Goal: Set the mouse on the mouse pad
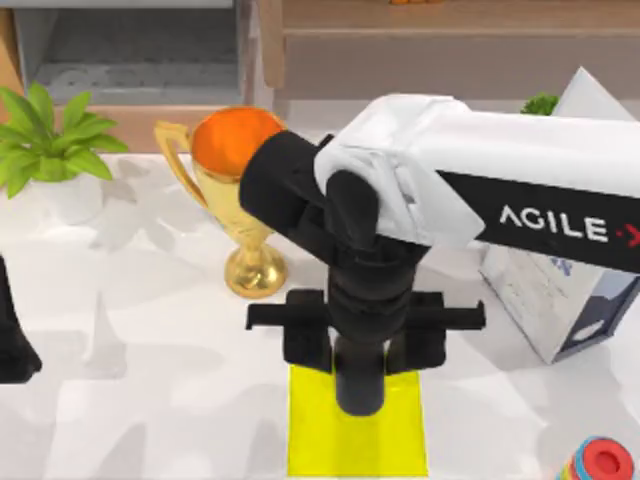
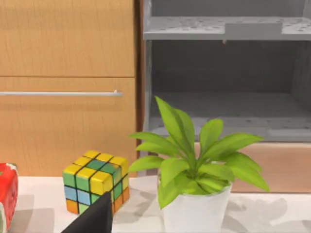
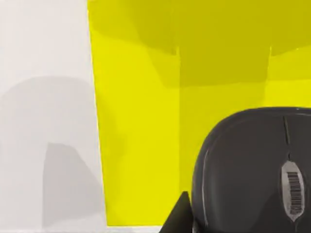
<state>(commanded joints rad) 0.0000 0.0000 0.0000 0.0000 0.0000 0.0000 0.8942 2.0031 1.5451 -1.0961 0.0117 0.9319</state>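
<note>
The right gripper (image 1: 360, 385) hangs over the far half of the mouse pad (image 1: 320, 440), near the table's front edge. In the right wrist view the mouse (image 3: 252, 170) sits against 1 dark finger (image 3: 181, 216), above the yellow mat; whether the fingers pinch it cannot be told. The left arm (image 1: 12, 340) is parked at the table's left.

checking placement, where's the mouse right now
In the right wrist view the dark mouse sits over the yellow mouse pad, under the right gripper near the table's front centre.
</note>
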